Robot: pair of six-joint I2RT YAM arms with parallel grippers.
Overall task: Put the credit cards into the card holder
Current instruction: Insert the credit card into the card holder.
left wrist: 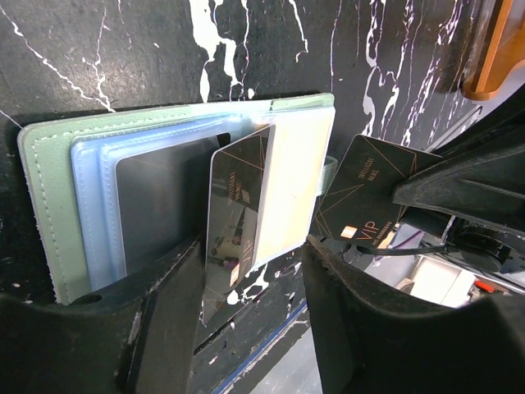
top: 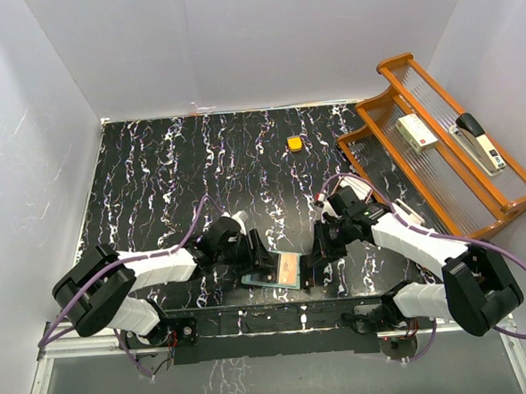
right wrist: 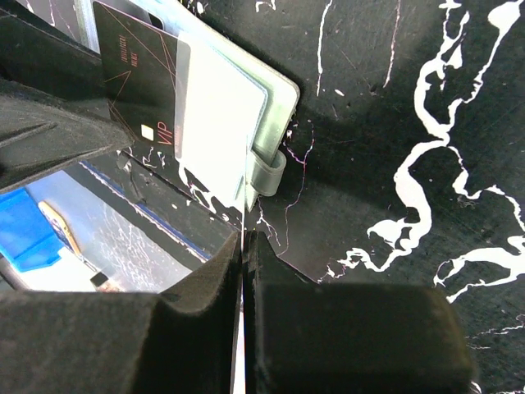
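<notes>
The card holder (left wrist: pixel 49 205) lay open at the near edge of the table (top: pixel 155 186), between the two grippers. The left gripper (left wrist: pixel 250 263) stood with its fingers spread either side of a dark card (left wrist: pixel 238 205) that looked partly tucked into a pocket. As far as I could see, the card touched neither finger. The right gripper (right wrist: pixel 244 246) was pressed together on a second dark card (left wrist: pixel 369 185), just right of the holder's snap tab (right wrist: pixel 267 168). To my mind the half-seated card wanted pushing straight along the pocket, not sideways, with the holder kept from sliding. The second card would do best waiting clear until that slot was settled.
</notes>
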